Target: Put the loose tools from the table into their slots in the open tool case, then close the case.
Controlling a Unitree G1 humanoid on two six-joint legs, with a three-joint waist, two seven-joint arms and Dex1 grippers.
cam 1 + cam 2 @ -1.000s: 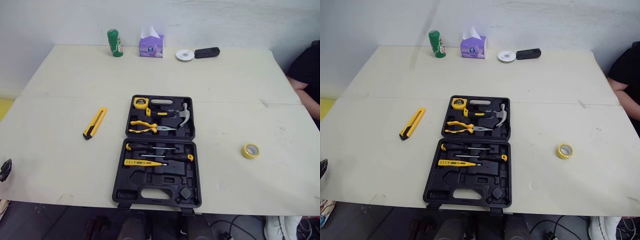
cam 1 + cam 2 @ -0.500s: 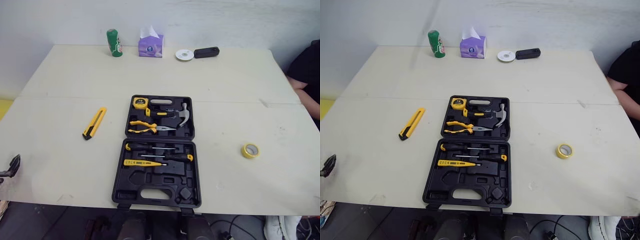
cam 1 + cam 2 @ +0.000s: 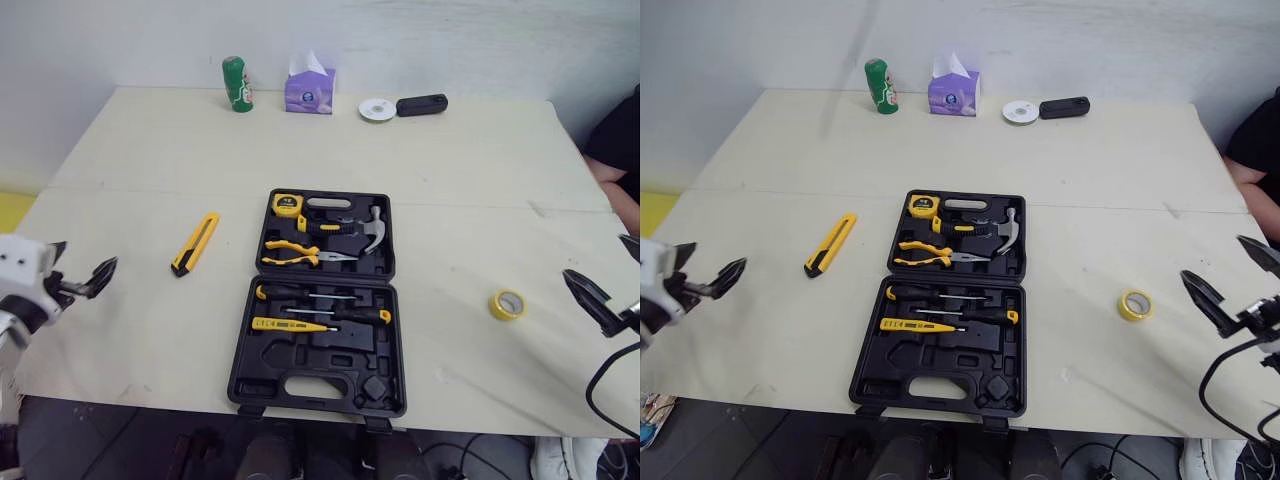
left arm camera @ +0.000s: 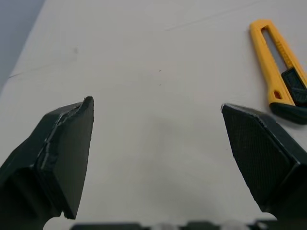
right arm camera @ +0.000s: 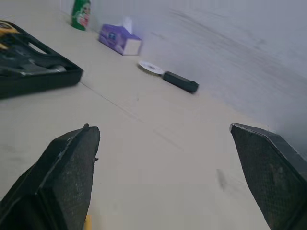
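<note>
one cream table (image 3: 480, 160) against a pale wall (image 3: 500, 40), tool case (image 3: 300, 357) open.

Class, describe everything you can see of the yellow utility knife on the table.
The utility knife is long, slim, yellow and plastic-looking, with a slotted track, black slider and black end; no blade shows. It lies flat and slanted on the table, black end nearer the robot, left of the open tool case and apart from it. Only the table touches it; the open left gripper hangs short of it.
</note>
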